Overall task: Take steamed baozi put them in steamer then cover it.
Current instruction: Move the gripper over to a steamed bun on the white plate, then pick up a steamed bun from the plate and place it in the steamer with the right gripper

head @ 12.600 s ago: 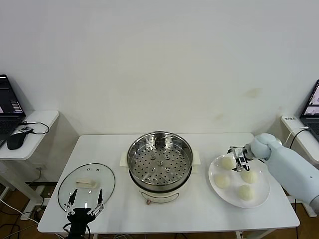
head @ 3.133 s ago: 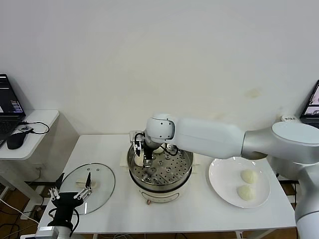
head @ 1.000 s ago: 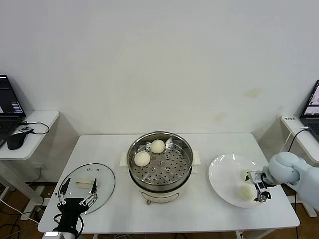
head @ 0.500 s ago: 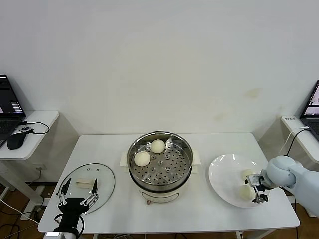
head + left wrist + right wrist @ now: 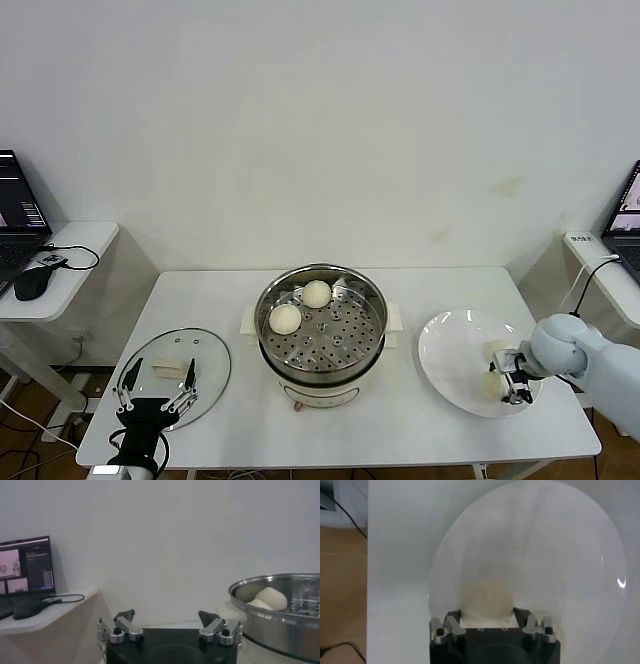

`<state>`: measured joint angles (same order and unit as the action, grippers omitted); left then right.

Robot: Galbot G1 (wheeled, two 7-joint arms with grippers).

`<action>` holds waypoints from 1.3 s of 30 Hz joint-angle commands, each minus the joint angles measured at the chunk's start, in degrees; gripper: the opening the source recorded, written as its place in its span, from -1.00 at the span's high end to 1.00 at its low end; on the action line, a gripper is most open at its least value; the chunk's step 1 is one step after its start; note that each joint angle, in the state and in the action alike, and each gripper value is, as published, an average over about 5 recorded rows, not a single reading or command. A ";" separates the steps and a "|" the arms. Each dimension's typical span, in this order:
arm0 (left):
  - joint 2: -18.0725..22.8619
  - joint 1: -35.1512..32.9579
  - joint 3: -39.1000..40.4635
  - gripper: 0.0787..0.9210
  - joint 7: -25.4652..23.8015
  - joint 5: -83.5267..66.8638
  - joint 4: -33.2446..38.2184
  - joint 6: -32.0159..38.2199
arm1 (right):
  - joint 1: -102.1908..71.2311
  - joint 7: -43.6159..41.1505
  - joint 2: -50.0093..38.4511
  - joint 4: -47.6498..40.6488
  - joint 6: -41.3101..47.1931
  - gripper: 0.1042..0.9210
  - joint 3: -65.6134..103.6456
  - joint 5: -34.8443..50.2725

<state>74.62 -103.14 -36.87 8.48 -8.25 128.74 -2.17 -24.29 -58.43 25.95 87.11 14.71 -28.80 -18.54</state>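
I see the white rectangular counter (image 5: 410, 420), then the shiny round steel steamer (image 5: 321, 326) holding two cream-white round baozi (image 5: 285, 319). Right gripper (image 5: 488, 619) over the flat white plate (image 5: 450, 350): its wrist view shows jaws hugging a third bun (image 5: 486, 600). Left gripper (image 5: 169, 624) hangs spread, empty, near the clear glass lid (image 5: 173, 364).

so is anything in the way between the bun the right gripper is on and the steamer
Nothing visible. The right gripper sits around a baozi on the plate. Between plate and steamer there is only bare table; the cover lies off to the far side.
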 commanded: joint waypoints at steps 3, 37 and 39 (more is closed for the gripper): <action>-0.09 -0.13 -0.06 -0.77 0.00 -0.01 0.18 0.01 | 0.73 -0.16 -0.17 0.65 0.18 -0.25 0.47 0.65; -0.12 -0.36 -0.81 -0.77 0.08 -0.42 1.52 0.17 | 60.62 3.80 27.38 2.83 6.92 -0.24 -34.92 31.37; -0.09 -0.41 -1.03 -0.77 0.09 -0.45 1.58 0.18 | 59.52 4.59 29.10 2.63 5.76 -0.24 -36.28 31.61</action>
<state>74.51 -103.47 -37.64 8.56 -8.69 130.19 -2.03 25.83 -58.26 39.96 90.32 20.41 -55.93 5.10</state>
